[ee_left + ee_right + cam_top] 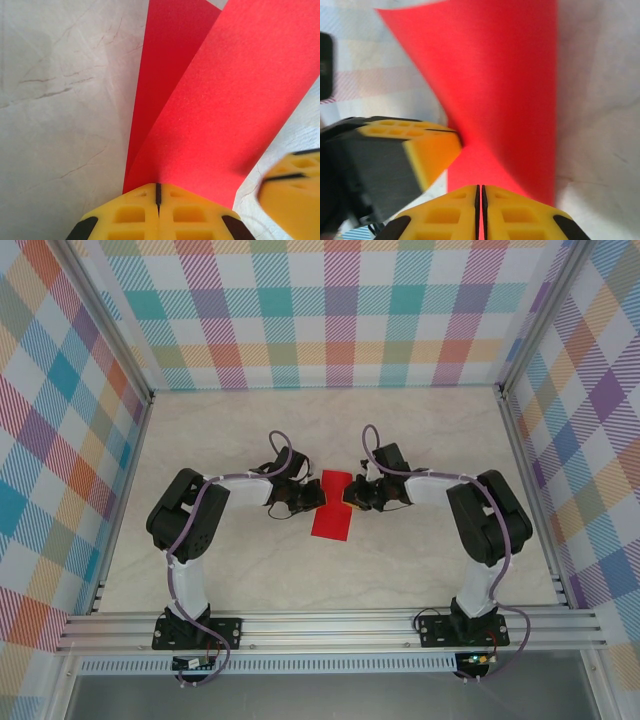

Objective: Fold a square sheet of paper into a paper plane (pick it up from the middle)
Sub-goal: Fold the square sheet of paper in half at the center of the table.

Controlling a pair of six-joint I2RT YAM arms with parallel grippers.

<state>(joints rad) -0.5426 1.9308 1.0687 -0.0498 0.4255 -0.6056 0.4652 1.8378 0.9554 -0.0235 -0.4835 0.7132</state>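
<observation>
The square sheet of paper [333, 508] is bright red and lies as a narrow folded strip in the middle of the table. My left gripper [308, 498] is shut on its left edge and my right gripper [350, 496] is shut on its right edge. In the left wrist view the yellow fingertips [140, 210] pinch the sheet of paper [215, 110], whose upper layer lifts off the lower one. In the right wrist view the sheet of paper [510, 90] curls up from the shut jaws of my right gripper [481, 192], and the left gripper's finger [427, 145] touches it. The paper plane is out of view.
The pale marbled tabletop [420, 430] is fenced by metal rails [330, 625] and checked cloth walls [330, 310]. Both arms bend inward from their bases at the near edge, and the two grippers stand only a paper's width apart.
</observation>
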